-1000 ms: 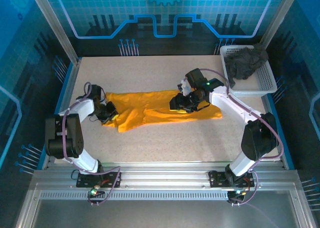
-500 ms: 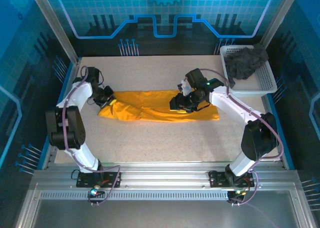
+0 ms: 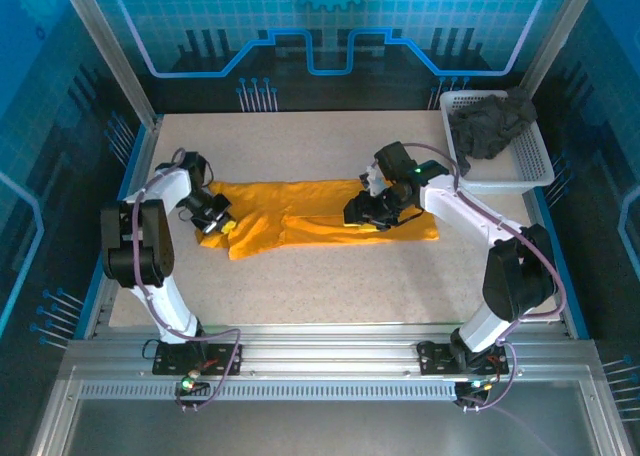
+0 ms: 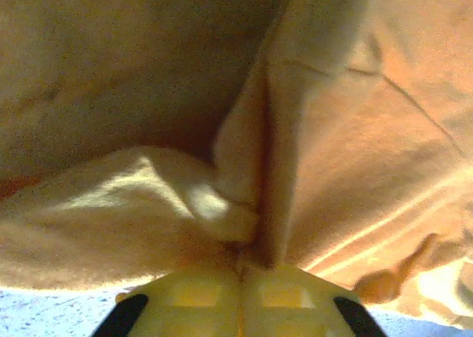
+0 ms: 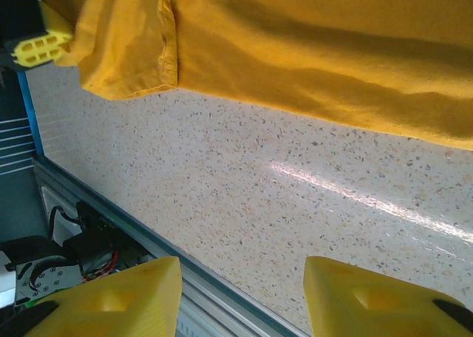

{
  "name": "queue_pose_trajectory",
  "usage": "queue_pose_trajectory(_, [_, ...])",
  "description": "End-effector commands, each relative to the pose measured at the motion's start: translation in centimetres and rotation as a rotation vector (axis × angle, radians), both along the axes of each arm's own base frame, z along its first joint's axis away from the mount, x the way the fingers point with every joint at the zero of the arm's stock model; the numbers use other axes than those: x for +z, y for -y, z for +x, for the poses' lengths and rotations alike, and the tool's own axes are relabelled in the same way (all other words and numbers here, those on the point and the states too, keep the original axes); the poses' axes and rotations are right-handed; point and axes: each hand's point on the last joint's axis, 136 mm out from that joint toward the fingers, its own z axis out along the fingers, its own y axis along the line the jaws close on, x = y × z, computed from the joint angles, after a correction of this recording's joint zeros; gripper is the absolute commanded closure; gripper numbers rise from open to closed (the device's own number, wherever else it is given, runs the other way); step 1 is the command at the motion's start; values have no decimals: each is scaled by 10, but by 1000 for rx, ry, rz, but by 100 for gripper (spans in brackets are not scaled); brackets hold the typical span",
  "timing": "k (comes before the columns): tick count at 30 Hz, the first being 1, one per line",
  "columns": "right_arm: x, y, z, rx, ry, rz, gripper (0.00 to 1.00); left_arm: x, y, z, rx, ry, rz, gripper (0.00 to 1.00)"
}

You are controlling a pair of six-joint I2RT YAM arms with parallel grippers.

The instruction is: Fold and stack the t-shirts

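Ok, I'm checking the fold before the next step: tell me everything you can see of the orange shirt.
The orange shirt is plain soft cloth, lying long and partly folded across the speckled table, wrinkled, with a stitched hem showing. The left gripper is shut on a bunched fold at its left end.

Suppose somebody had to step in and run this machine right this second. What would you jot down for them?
Left gripper: shut, pinching a bunched end of the bright orange-yellow cloth t-shirt.
Right gripper: open, empty, over the speckled table by that shirt's near edge.
Dark charcoal grey t-shirt: crumpled in the white plastic mesh basket, far right.
Done: orange shirt spread in a long strip.
Left: fold it, fold the grey one, stack both.
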Motion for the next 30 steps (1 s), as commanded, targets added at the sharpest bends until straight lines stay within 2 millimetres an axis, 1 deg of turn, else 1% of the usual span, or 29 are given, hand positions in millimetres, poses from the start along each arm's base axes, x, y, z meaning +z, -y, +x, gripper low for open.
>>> queue_pose_trajectory(1, [13,-1,3,7,27,31,51,5,-4,-1,-15,23,6,84])
queue_pose_trajectory(5, [15,-1,4,8,31,30,51,16,-5,6,-13,60,13,79])
queue_pose_trajectory(14, [9,2,-2,3,22,24,51,33,0,13,5,115,-20,78])
queue_pose_trajectory(22, [8,1,-4,5,21,24,51,26,7,8,4,108,-59,81])
queue_pose_trajectory(26, [5,1,-6,5,15,22,51,26,9,7,1,113,-64,88])
queue_pose_trajectory(30, [5,1,-6,6,17,21,51,21,7,2,-7,93,-47,100])
